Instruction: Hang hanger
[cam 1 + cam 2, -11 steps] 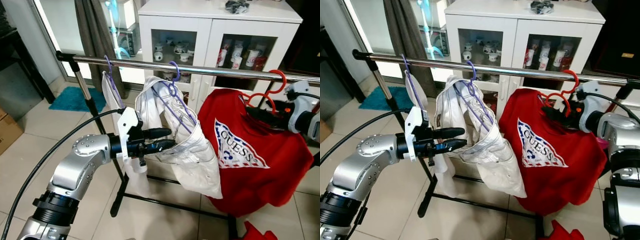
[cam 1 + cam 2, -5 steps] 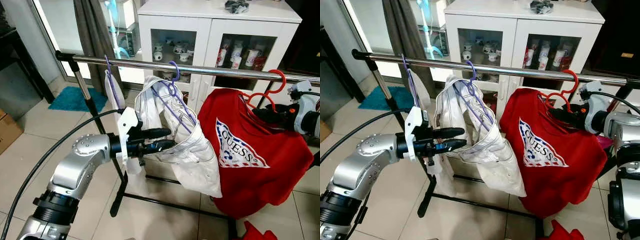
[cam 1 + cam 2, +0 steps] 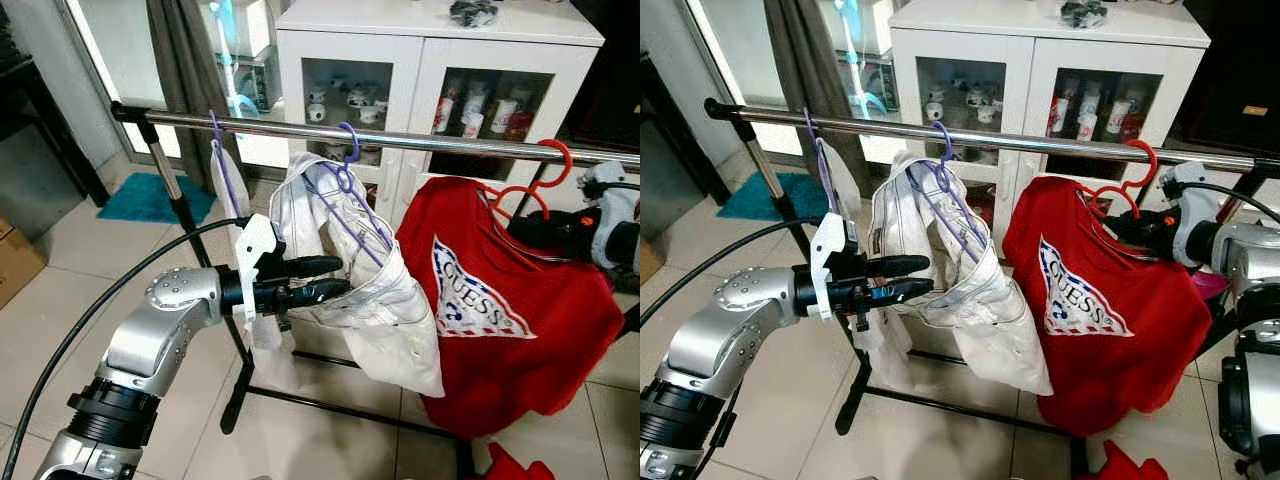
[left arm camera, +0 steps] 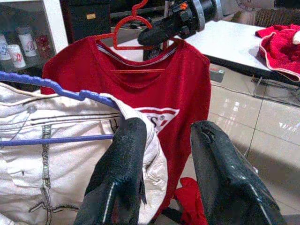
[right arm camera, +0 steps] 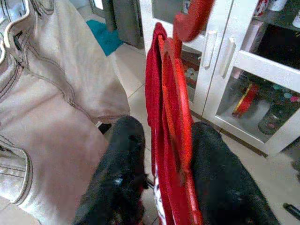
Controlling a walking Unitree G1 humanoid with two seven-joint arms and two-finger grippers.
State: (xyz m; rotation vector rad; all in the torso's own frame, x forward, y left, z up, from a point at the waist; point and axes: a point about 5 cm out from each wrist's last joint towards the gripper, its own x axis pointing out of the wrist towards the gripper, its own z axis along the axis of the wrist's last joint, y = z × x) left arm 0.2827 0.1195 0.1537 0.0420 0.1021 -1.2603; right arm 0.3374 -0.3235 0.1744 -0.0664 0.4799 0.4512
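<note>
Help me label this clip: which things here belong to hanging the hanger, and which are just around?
Job in hand:
- red hanger
- red T-shirt on it
- rail
- right tool, around the hanger

Just around:
- left tool, open by the white garment
- purple hangers
- white cabinet
- teal mat

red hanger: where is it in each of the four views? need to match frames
Left eye view: red hanger at upper right, hook on the steel rail.
Right eye view: upper right, same rail.
Left wrist view: top centre, above the red T-shirt.
Right wrist view: centre, between the black fingers.
Shared landmark: the red T-shirt.
</note>
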